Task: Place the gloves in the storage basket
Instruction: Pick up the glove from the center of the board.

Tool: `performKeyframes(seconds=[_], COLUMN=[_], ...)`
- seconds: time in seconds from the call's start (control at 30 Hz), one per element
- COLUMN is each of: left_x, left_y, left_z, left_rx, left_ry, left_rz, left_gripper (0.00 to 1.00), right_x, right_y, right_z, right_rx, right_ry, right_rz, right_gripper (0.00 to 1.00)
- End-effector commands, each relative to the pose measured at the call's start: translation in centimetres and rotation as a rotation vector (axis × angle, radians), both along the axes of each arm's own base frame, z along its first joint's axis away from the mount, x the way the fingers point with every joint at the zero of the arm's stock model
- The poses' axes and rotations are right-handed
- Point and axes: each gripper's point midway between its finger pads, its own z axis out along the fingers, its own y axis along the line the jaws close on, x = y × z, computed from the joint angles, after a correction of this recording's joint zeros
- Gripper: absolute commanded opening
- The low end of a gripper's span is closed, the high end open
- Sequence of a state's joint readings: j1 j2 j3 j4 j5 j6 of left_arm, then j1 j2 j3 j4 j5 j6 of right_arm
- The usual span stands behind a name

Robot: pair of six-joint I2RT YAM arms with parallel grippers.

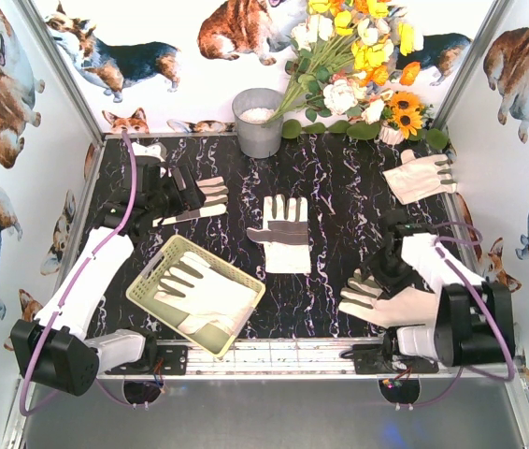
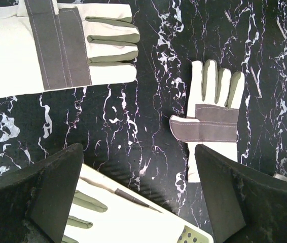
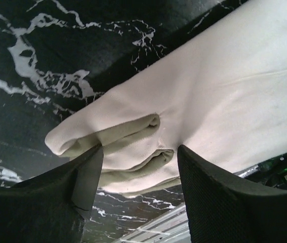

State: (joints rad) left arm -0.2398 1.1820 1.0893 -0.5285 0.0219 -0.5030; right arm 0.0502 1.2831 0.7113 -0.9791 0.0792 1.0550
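- At the right gripper [image 3: 139,152]: jaws parted about halfway, set astride a bunched fold of the near-right glove [image 1: 391,304], cream cloth against both inner faces; cannot tell whether pinched or merely touched
- Just outward: that glove flat on the black marbled tabletop [image 1: 339,187], at its near right corner, long axis running left to right, grey-tipped fingers toward the left, cuff end tucked under the right arm
- Further left along the same near edge: the storage basket [image 1: 152,271], pale yellow-green, set at a slant, with at least one glove in the basket [image 1: 204,295]; well apart from the near-right glove, bare marble between
- Judged the deciding relation: basket almost straight to the left of the right gripper, roughly in line with the glove's long axis, so likely a leftward carry, fingers leading, once the hold is sure
- At the left gripper [image 2: 138,152]: spread wide, nothing between, hovering between the basket's far corner and the far-left glove [image 1: 199,198]; nearer the basket than the right one, yet well apart from the near-right glove, so no help there
- Not yet collected beyond: centre glove [image 1: 283,234] past the basket, far-right glove [image 1: 421,176] near the flowers [image 1: 358,56]
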Motion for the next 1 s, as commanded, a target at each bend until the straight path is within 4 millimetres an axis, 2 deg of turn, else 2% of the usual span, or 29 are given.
performKeyframes(seconds=[0.0, 0.1, 0.23, 0.33, 0.43, 0.53, 0.7, 0.8, 0.97], left_x=[-0.1, -0.2, -0.7, -0.9, -0.8, -0.2, 1.1, 1.8, 2.1], left_y=[0.1, 0.3, 0.5, 0.5, 0.0, -1.2, -3.5, -5.3, -9.1], left_z=[0.5, 0.6, 0.6, 0.9, 1.3, 1.8, 3.0, 4.2, 5.4], left_rx=[0.002, 0.005, 0.004, -0.003, -0.018, -0.045, -0.109, -0.151, -0.22], left_ry=[-0.006, -0.009, -0.004, -0.013, -0.027, -0.048, -0.081, -0.118, -0.158], left_rz=[-0.008, -0.001, 0.011, 0.01, -0.016, -0.071, -0.167, -0.243, -0.387], left_gripper=[0.86, 0.86, 0.86, 0.86, 0.86, 0.86, 0.85, 0.85, 0.84], right_x=[1.7, 1.6, 1.6, 2.2, 3.2, 5.1, 8.4, 10.6, 13.2], right_y=[0.1, 0.3, 0.8, 1.3, 1.6, 2.5, 3.7, 5.4, 9.1], right_z=[-1.1, -2.0, -2.8, -2.5, -1.2, 1.3, 6.9, 10.9, 17.1], right_rx=[0.003, 0.017, 0.046, 0.071, 0.089, 0.14, 0.197, 0.277, 0.476], right_ry=[0.004, 0.046, 0.068, 0.051, 0.016, -0.07, -0.23, -0.37, -0.605], right_rz=[-0.014, 0.021, 0.04, 0.06, 0.086, 0.124, 0.172, 0.245, 0.379], right_gripper=[0.6, 0.52, 0.29, 0.14, 0.04, 0.0, 0.0, 0.0, 0.0])
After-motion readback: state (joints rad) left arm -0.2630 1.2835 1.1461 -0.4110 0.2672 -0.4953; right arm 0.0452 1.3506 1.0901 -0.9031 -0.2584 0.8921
